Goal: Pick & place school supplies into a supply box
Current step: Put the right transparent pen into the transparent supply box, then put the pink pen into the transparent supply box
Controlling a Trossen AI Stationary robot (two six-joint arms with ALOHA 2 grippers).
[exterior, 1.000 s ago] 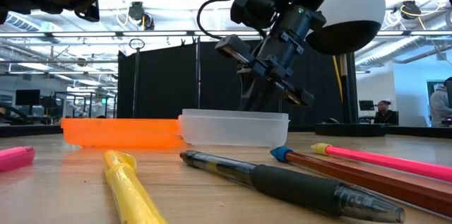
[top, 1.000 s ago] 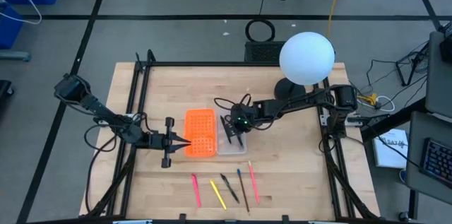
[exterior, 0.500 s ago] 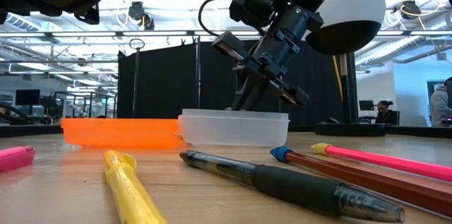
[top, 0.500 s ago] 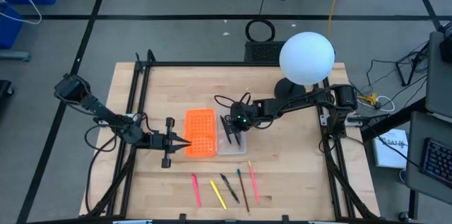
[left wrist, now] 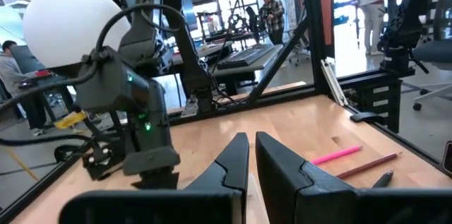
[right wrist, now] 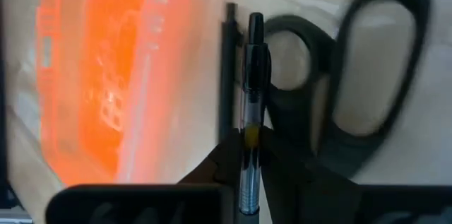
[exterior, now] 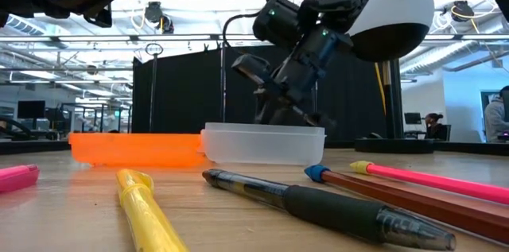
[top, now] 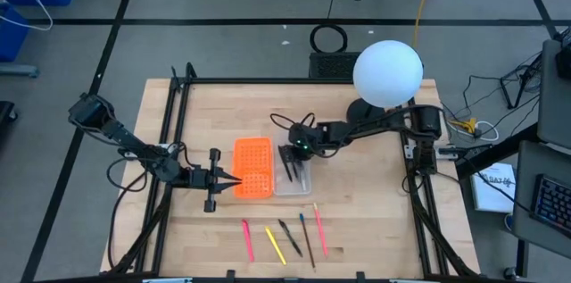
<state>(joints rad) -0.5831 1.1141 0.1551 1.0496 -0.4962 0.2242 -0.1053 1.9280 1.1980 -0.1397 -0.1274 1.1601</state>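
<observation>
- While the right pincer [right wrist: 247,155] grips a clear-barrelled pen [right wrist: 251,90] over the supply box's clear tray [top: 302,187], the step in hand looks like setting that pen down inside.
- Scissors [right wrist: 353,90] already lie in the tray just beside the pen, and the orange half [right wrist: 106,75] is on the pincer's other side; lay the pen parallel to the tray wall, clear of the handles.
- Lower until the pen rests, then part the fingers.
- The left pincer [left wrist: 251,155], fingers nearly together and holding nothing, waits at the orange half's outer edge.
- More pens and pencils [top: 284,238] wait on the counter [top: 375,212], well apart from both.

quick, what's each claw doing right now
Left claw: shut, holding nothing, at the orange gridded panel.
Right claw: shut on a clear-barrelled black pen over the clear tray.
</observation>
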